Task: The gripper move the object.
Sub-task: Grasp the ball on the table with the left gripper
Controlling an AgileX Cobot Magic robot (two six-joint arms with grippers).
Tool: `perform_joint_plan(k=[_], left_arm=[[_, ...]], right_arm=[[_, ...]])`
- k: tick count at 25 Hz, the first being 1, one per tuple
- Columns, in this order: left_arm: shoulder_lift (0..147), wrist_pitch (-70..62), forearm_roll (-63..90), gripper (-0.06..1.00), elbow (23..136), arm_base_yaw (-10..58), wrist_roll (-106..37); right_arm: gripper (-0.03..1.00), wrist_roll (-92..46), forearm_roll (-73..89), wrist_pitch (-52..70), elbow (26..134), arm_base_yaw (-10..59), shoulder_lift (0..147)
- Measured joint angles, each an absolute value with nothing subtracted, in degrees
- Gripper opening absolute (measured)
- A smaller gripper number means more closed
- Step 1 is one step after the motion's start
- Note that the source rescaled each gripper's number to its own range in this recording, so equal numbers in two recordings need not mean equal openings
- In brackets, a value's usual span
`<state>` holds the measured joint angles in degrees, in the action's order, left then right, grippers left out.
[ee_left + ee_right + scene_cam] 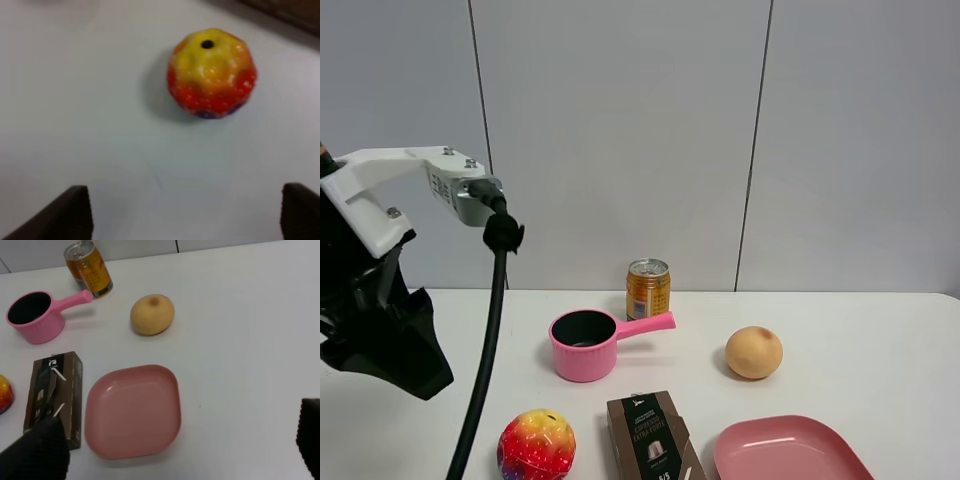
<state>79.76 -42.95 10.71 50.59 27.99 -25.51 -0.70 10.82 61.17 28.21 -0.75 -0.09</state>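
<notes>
We see a white table (880, 340) against grey wall panels (620, 130). The ball (536, 445) sits near the front edge, left of centre. Only the wrist views show the jaws: left gripper (186, 212) and right gripper (172, 445) gape wide, empty.

No wording is legible: the pale lettering on the brown box (651, 437) and the label on the orange can (647, 289) are too small and blurred.

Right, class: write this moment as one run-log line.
ball on table, ungrasped | left gripper open, apart from ball | right gripper open, empty
</notes>
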Motion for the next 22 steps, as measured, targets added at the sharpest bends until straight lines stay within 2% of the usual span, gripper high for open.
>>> perform_joint_plan(k=[4,7,13,14,17,22], left_arm=[[82.8,-37.7,10.3,0.45,50.6,29.7,-25.9],[86.0,-36.0,11.1,0.52,50.6,31.1,-26.2],[90.0,-36.1,12.0,0.91,52.3,32.0,-26.2],[90.1,-36.2,12.0,0.94,52.6,32.0,-26.2],[90.9,-35.2,12.2,0.99,53.3,32.0,-26.2],[95.0,-34.9,13.3,1.00,53.4,32.0,-22.2]], right_arm=[[1.00,-0.7,10.8,61.2,28.2,-0.7,-0.1],[1.00,-0.7,10.8,61.2,28.2,-0.7,-0.1],[1.00,-0.7,10.8,61.2,28.2,-0.7,-0.1],[1.00,-0.7,10.8,61.2,28.2,-0.7,-0.1],[1.00,-0.7,10.8,61.2,28.2,-0.7,-0.1],[1.00,-0.7,10.8,61.2,28.2,-0.7,-0.1]])
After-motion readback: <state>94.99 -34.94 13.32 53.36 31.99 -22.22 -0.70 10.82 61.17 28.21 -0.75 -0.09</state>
